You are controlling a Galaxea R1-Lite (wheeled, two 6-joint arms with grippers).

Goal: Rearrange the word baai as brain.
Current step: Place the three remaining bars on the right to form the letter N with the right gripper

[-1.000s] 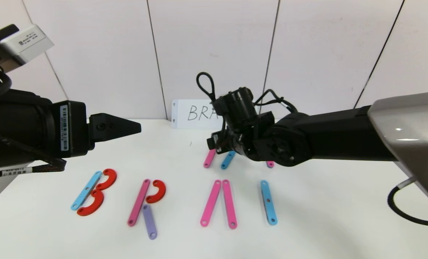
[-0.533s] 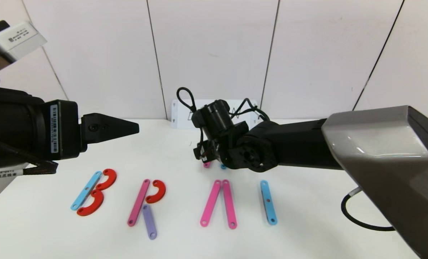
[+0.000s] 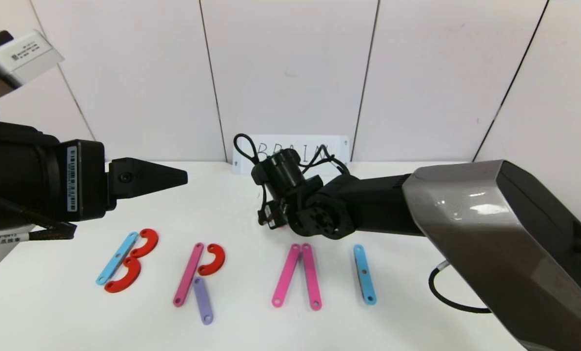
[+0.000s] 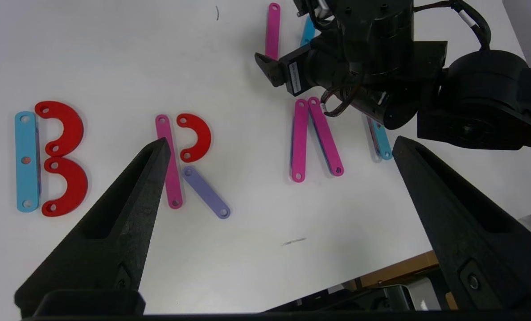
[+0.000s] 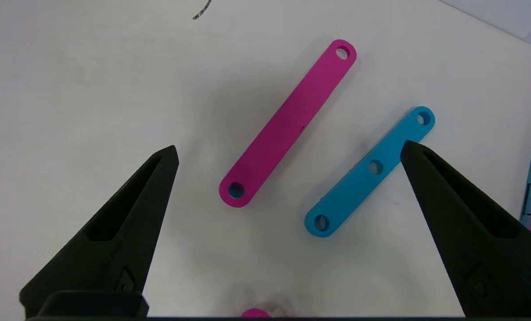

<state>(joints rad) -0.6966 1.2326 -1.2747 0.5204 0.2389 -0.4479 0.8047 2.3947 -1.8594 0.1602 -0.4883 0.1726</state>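
Four letters sit in a row on the white surface (image 3: 417, 229): B (image 3: 127, 261), R (image 3: 197, 278), A (image 3: 297, 275), I (image 3: 364, 274). Right gripper (image 5: 287, 151) hangs over two loose strips at twelve o'clock from the A, jaws wide, gripping nothing. The pink strip (image 5: 287, 122) lies between them; the blue strip (image 5: 370, 171) lies just beside one fingertip. Left gripper (image 4: 278, 147) hovers high above the row toward nine o'clock, jaws wide and empty. The card (image 3: 270, 146) stands at the back wall.

White table (image 3: 417, 292); strip letters (image 3: 192, 278); card (image 3: 339, 142)
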